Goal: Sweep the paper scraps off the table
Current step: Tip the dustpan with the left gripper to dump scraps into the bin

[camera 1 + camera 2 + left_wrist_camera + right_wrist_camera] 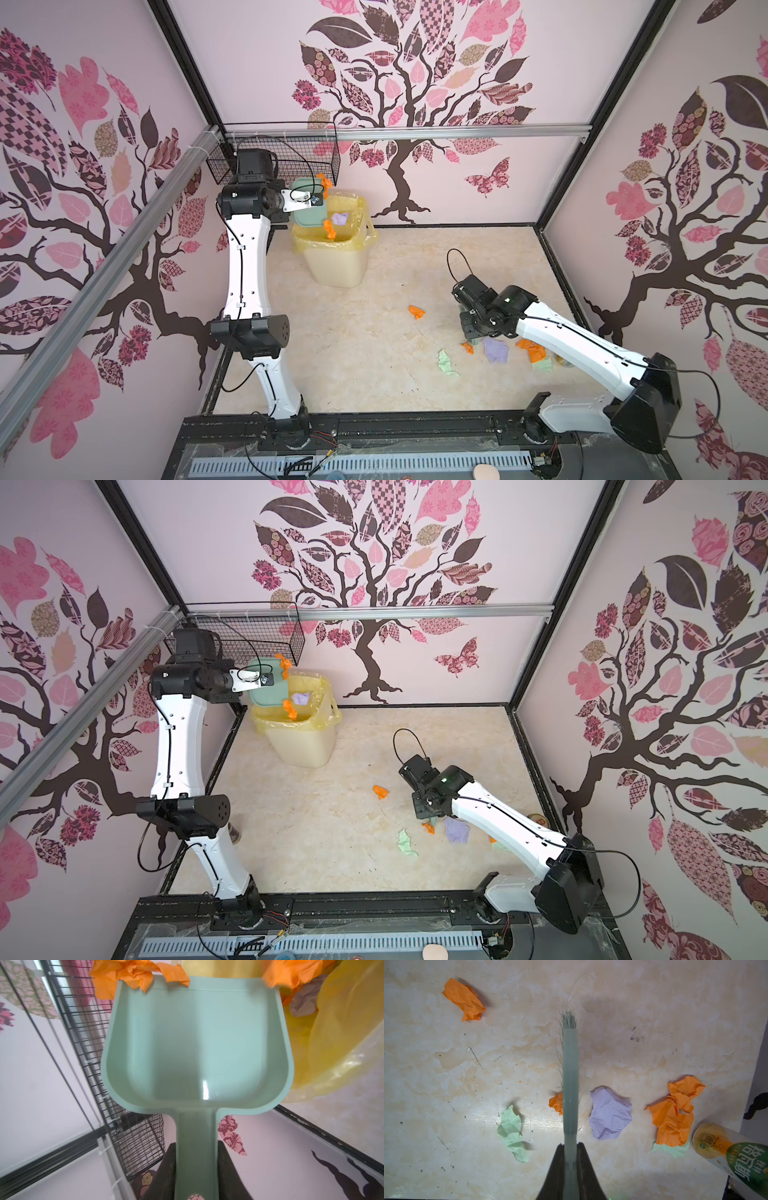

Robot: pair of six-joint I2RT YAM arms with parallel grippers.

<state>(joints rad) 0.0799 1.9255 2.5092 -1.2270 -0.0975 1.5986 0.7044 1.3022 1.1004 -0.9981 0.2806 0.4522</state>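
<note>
Right wrist view: right gripper (571, 1145) clamps one teal bristle brush (570, 1076); on the beige marbled table (654, 1022) around it lie crumpled paper scraps (610, 1113): two lone orange, one orange heap, two green, one lilac; left gripper (196, 1145) clamps one teal plastic dustpan (197, 1043)

"格瓦斯" on the bottle (735, 1155), green label

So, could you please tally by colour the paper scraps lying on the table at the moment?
Orange scraps: 3, counting the tangled clump as one
Pale green scraps: 2
Lilac scrap: 1
Total: 6
</note>
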